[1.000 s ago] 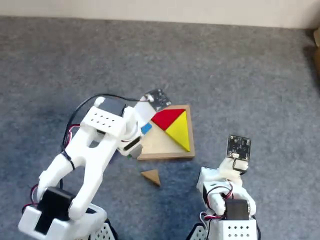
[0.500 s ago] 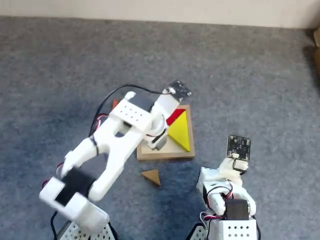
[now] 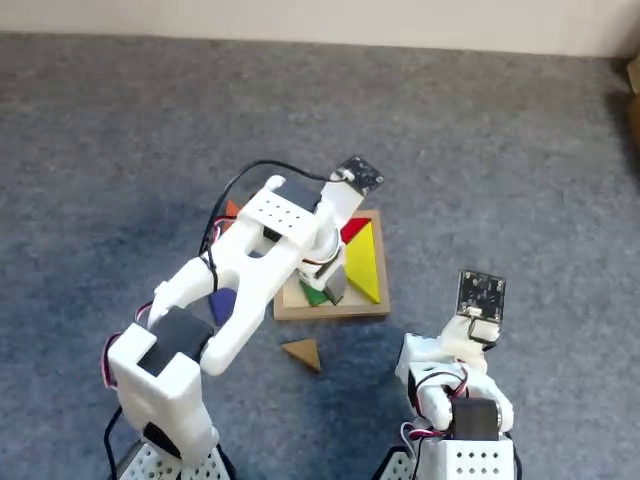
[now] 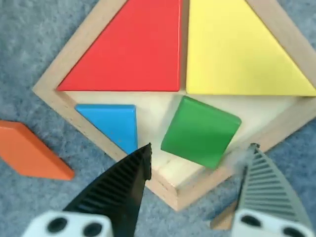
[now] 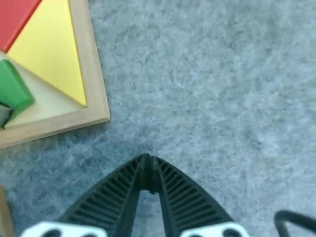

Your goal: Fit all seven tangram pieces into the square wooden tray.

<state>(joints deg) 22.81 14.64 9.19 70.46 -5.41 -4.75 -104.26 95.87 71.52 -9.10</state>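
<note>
- Left end effector [image 4: 200, 148] spread wide over green wooden square [image 4: 200, 129], tilted inside square wooden tray [image 3: 360, 309], centre of high frame.
- Right end effector [image 5: 149, 173] pinched closed, empty, over grey carpeted tabletop [image 5: 222, 74].

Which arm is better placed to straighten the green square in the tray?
Left. The left gripper, open, straddles the green square, which lies askew in the tray. The right gripper is shut, over carpet beside the tray's corner.

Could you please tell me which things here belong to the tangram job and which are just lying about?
Job: tray, red triangle, yellow triangle, blue triangle, green square, orange piece, tan triangle, purple piece, left gripper.
Lying about: carpet, brown object at edge.
</note>
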